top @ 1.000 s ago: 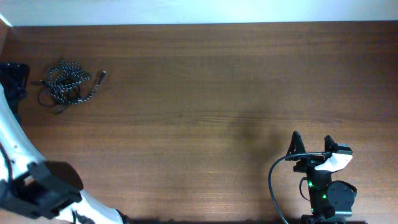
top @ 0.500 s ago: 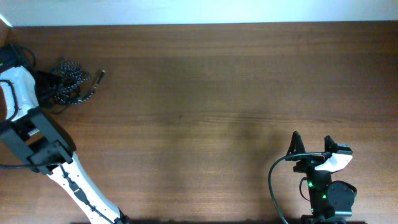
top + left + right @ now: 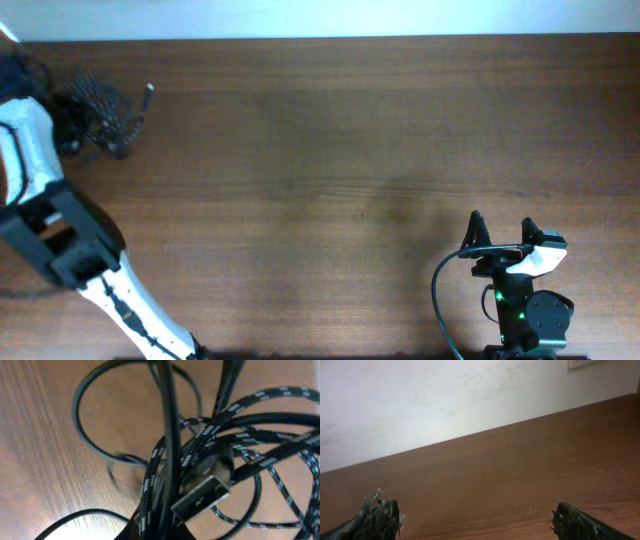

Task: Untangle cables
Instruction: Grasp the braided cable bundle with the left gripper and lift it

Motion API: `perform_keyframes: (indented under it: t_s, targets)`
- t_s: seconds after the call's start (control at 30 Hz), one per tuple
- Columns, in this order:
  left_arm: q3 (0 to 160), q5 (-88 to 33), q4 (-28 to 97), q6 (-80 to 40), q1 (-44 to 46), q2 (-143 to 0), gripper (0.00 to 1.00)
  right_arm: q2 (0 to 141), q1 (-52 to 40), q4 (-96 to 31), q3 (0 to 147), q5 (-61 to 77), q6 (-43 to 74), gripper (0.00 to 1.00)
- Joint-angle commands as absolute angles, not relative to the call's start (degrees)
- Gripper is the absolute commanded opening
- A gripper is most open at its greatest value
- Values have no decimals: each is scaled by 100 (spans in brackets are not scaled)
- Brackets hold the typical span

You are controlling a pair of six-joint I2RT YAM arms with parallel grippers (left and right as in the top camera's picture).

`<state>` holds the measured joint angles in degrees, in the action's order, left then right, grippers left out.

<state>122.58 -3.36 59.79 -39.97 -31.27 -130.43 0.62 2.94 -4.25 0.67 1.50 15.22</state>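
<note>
- The left gripper sits at the table's far left corner, right against the cable tangle. Its fingers are nearly closed, pinching part of the tangle.
- The left wrist view is filled by the tangle at close range. The braided speckled cable loops over itself several times, and the plain black cable crosses in front of it.
- One metal USB plug lies among those loops, tilted.
- From overhead, the two cables form one heap just beside the left gripper, and one plug end sticks out on its right side.
- The right gripper is well apart from the tangle, at the near right of the table. Its two fingers are spread wide with nothing between them, as the right wrist view also shows.
- A thick smooth black wire curves down beside the right arm, and green lights glow on the arm's base.
- The table is dark brown wood with the grain running across.
- A plain white wall with faint scuffs stands behind the table.
- Counted: two arms, two grippers, two cables, one heap.
</note>
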Motion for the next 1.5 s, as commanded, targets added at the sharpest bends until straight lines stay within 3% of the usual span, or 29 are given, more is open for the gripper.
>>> perform_keyframes:
  t_s: [0.0,0.13,0.23,0.53,1.0,1.07,1.13,1.23,1.3,1.33,1.47]
  targets:
    - [12392,-2154,5972,-2768,-3157,-11631,0,21,263,-434,32,143,1522,99]
    - [12392,-6469,5745,-738,-3157,-10711,0,21,263,-434,32,143,1522,99]
    - [12392,-8949,5529,43,-3140,-10401,0,21,263,-434,32,143,1522,99]
    - [12392,-9019,5531,-268,-2477,-9701,0,21,263,-434,32,141,1525,99]
    - [12392,-9019,5533,-338,-2473,-9091,0,21,263,-434,32,143,1522,99]
    - [12390,-8729,5754,-340,-2418,-9094,0,21,263,-434,32,141,1525,99]
    - [12390,-7343,6761,-539,-2204,-9094,0,21,263,-434,32,143,1522,99]
    - [12390,-4171,8086,-2613,-1811,-9094,0,21,263,-434,32,143,1525,99]
    - [12390,-2082,9378,-5260,-1424,-9094,0,21,263,-434,32,143,1522,99]
    - [12372,-1765,9673,-5996,-1313,-9094,0,21,263,-434,32,143,1525,99]
    - [12352,-1820,9671,-6820,-733,-9096,0,21,263,-434,32,143,1522,99]
